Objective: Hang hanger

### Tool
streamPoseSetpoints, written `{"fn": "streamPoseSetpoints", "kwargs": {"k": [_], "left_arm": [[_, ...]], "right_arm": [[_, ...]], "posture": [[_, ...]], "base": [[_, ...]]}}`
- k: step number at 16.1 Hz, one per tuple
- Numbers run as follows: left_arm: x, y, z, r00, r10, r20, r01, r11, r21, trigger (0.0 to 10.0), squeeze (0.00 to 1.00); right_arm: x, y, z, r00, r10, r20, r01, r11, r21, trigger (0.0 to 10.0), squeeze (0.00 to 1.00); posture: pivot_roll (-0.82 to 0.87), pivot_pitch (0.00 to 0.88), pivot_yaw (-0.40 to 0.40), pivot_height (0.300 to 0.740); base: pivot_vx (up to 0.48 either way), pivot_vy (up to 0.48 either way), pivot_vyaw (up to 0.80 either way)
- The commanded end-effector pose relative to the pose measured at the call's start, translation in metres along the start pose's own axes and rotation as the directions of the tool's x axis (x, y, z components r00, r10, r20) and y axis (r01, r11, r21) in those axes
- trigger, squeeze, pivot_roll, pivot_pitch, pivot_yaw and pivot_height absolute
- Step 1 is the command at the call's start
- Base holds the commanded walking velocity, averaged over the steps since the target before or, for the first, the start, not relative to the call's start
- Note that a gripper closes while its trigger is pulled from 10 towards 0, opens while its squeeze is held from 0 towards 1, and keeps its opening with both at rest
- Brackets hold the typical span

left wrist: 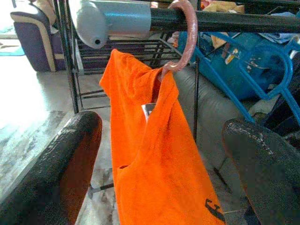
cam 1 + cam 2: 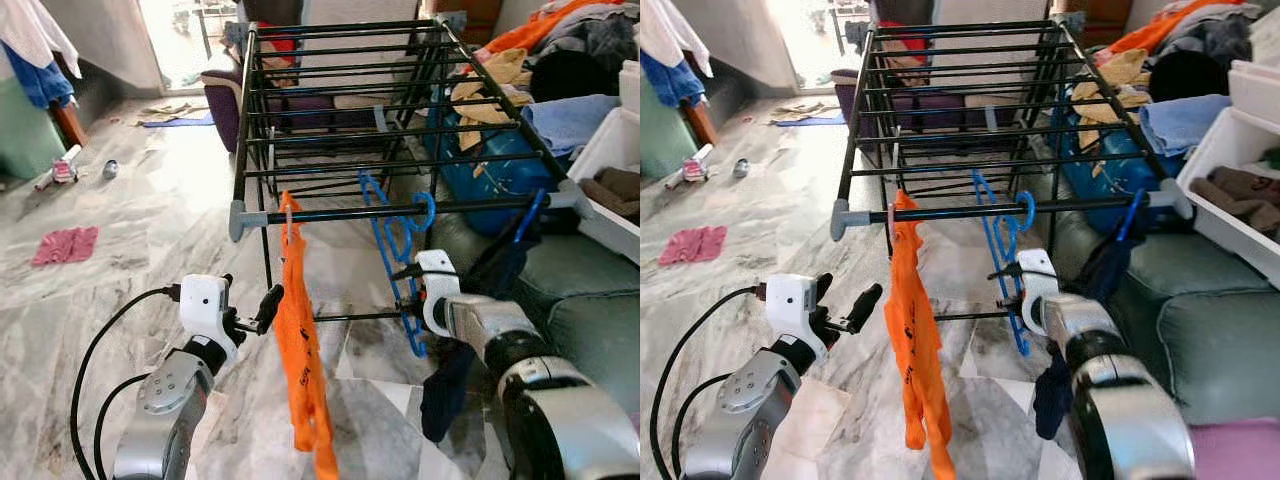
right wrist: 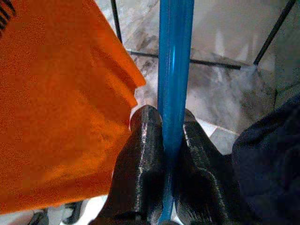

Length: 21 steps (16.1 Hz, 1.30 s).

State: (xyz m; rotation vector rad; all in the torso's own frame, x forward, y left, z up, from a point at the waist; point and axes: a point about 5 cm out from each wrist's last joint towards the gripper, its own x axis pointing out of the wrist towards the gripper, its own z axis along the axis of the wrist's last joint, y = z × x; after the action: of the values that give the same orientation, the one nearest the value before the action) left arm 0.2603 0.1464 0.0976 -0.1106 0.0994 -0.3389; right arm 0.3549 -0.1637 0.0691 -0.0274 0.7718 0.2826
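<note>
Right gripper clamped on blue hanger not yet hooked over rack rail, left gripper open

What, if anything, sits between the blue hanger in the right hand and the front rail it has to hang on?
Nothing visible does. The right hand is shut on the blue hanger, whose hook is still below the front rail. The orange garment hangs beside it, toward the left hand, off that spot.
</note>
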Motion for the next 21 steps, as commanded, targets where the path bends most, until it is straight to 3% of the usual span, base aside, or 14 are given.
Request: {"fn": "streamPoseSetpoints", "kwargs": {"k": [1, 4, 6, 8, 9, 10, 12, 13, 16, 19, 21], "left_arm": [[-0.001, 0.001, 0.004, 1.0, 0.007, 0.002, -0.007, 1.0, 0.022, 10.0, 0.0], [-0.002, 0.003, 0.005, 1.0, 0.021, 0.001, -0.021, 0.999, 0.031, 10.0, 0.0], [-0.003, 0.003, 0.003, 1.0, 0.029, -0.011, -0.029, 0.999, 0.03, 10.0, 0.0], [-0.001, 0.002, 0.002, 1.0, 0.017, -0.019, -0.017, 0.999, 0.031, 10.0, 0.0], [0.0, 0.001, 0.001, 1.0, 0.014, -0.024, -0.014, 0.999, 0.032, 10.0, 0.0], [0.001, 0.0, 0.001, 1.0, 0.01, -0.027, -0.009, 0.999, 0.033, 10.0, 0.0], [0.001, 0.002, 0.0, 0.999, 0.028, -0.034, -0.027, 1.0, 0.014, 10.0, 0.0], [0.001, 0.005, -0.003, 0.998, 0.042, -0.048, -0.042, 0.999, 0.009, 10.0, 0.0], [0.002, 0.002, -0.005, 0.998, 0.034, -0.054, -0.034, 0.999, 0.001, 10.0, 0.0], [0.001, 0.008, -0.009, 0.996, 0.049, -0.078, -0.05, 0.999, -0.009, 10.0, 0.0], [0.0, 0.015, -0.012, 0.989, 0.102, -0.104, -0.102, 0.995, 0.006, 10.0, 0.0]], "right_arm": [[-0.001, 0.002, 0.012, 0.999, -0.012, 0.035, 0.013, 1.0, -0.016, 10.0, 0.0], [0.006, 0.005, -0.007, 0.999, -0.033, -0.024, 0.031, 0.997, -0.065, 10.0, 0.0], [0.007, -0.004, -0.037, 0.995, -0.063, -0.08, 0.059, 0.997, -0.047, 10.0, 0.0], [0.006, -0.01, -0.043, 0.993, -0.084, -0.088, 0.081, 0.996, -0.037, 10.0, 0.0], [0.004, -0.014, -0.04, 0.994, -0.094, -0.063, 0.093, 0.996, -0.014, 10.0, 1.0], [0.003, -0.017, -0.032, 0.995, -0.103, 0.002, 0.103, 0.995, 0.002, 10.0, 1.0], [0.001, -0.02, -0.021, 0.988, -0.12, 0.099, 0.125, 0.991, -0.05, 10.0, 1.0], [0.0, -0.022, -0.021, 0.983, -0.116, 0.141, 0.118, 0.993, -0.003, 10.0, 1.0], [-0.002, -0.022, -0.037, 0.981, -0.091, 0.172, 0.095, 0.995, -0.015, 10.0, 1.0], [-0.027, -0.028, -0.046, 0.948, -0.067, 0.313, 0.105, 0.989, -0.104, 10.0, 1.0], [-0.054, -0.028, -0.047, 0.903, -0.095, 0.419, 0.136, 0.988, -0.069, 10.0, 1.0]], "posture": [[0.12, 0.0, -0.002, 0.74], [0.14, 0.0, -0.016, 0.74], [0.14, 0.0, -0.012, 0.74], [0.12, 0.0, -0.003, 0.74], [0.12, 0.0, -0.001, 0.74], [0.12, 0.0, -0.003, 0.74], [0.12, 0.0, -0.004, 0.74], [0.11, 0.0, -0.001, 0.74], [0.09, 0.0, 0.006, 0.74], [0.06, 0.0, 0.001, 0.74], [0.06, 0.0, 0.002, 0.74]], "base": [[0.0, 0.0, 0.0], [0.0, 0.0, 0.0], [0.0, 0.0, 0.0], [0.0, 0.0, 0.0], [0.0, 0.0, 0.0], [0.0, 0.0, 0.0], [0.0, 0.0, 0.0], [0.0, 0.0, 0.0], [0.0, 0.0, 0.0], [0.0, 0.0, 0.0], [0.0, 0.0, 0.0]]}}
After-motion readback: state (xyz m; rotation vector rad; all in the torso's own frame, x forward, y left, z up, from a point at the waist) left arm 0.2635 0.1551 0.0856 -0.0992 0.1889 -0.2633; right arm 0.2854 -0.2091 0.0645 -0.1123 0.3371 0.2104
